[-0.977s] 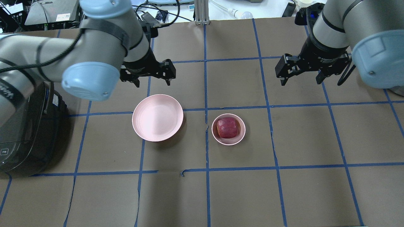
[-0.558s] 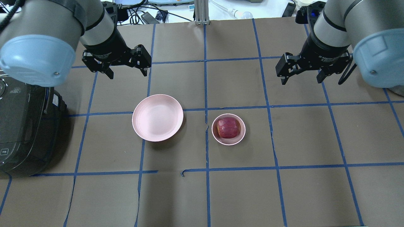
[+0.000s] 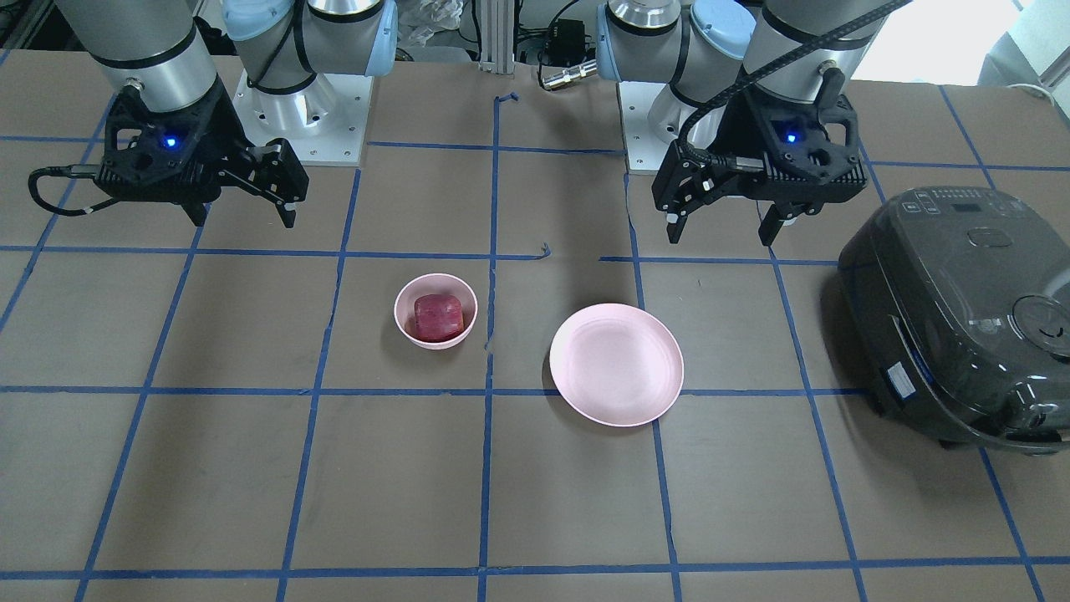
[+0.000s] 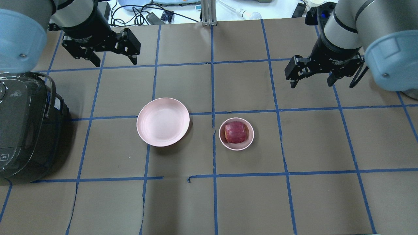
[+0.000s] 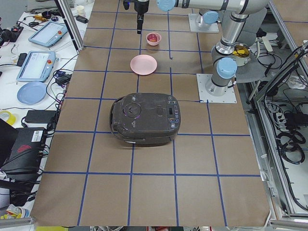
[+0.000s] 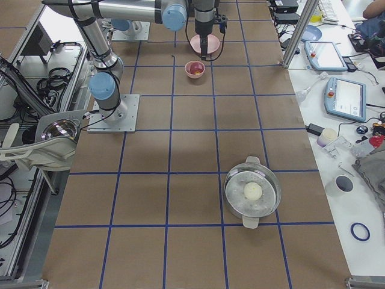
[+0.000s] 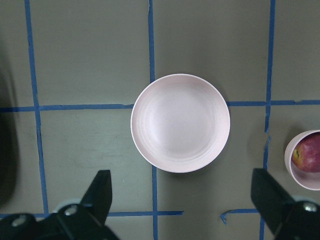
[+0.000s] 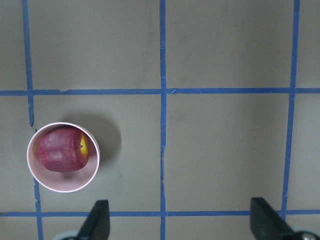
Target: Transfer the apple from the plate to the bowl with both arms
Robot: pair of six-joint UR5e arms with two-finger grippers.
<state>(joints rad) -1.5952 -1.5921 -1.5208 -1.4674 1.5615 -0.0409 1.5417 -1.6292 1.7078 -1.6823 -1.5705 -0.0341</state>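
Observation:
The dark-red apple [image 4: 235, 132] lies inside the small pink bowl [image 4: 227, 143] near the table's middle; it also shows in the front view [image 3: 437, 316] and the right wrist view [image 8: 62, 150]. The wide pink plate [image 4: 163, 121] stands bare to the bowl's left, and shows in the left wrist view [image 7: 180, 123]. My left gripper [image 4: 114, 60] is open and empty, high over the far left of the table. My right gripper [image 4: 311, 83] is open and empty, high at the far right.
A black rice cooker [image 4: 23, 130] stands at the left edge of the table. A metal pot with a glass lid [image 6: 252, 191] stands further along the table on my right side. Blue tape lines grid the brown table cover.
My left arm has drawn back and to the left, away from the plate, with its gripper still open. The right arm, apple, bowl and plate have not moved.

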